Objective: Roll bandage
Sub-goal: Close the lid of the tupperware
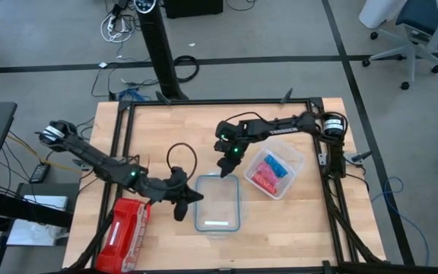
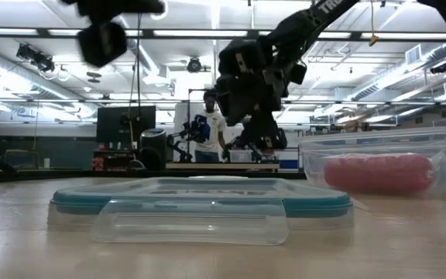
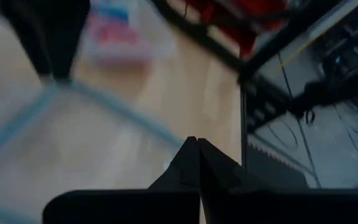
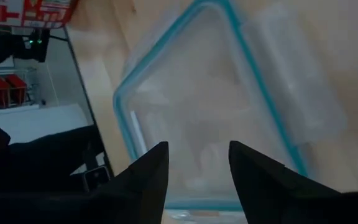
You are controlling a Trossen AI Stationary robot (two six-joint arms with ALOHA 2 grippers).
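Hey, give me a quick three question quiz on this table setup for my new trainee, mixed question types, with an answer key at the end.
1. True or false: the left gripper is shut with nothing between its fingers.
2. Multiple choice: the blue bandage lies in
A) the clear container with the pink-red rolls
B) the teal-rimmed lid
C) the red pack
3. Fill in: the right gripper, fingers apart, hangs above the far edge of the ____.

Key: 1 true; 2 A; 3 teal-rimmed lid
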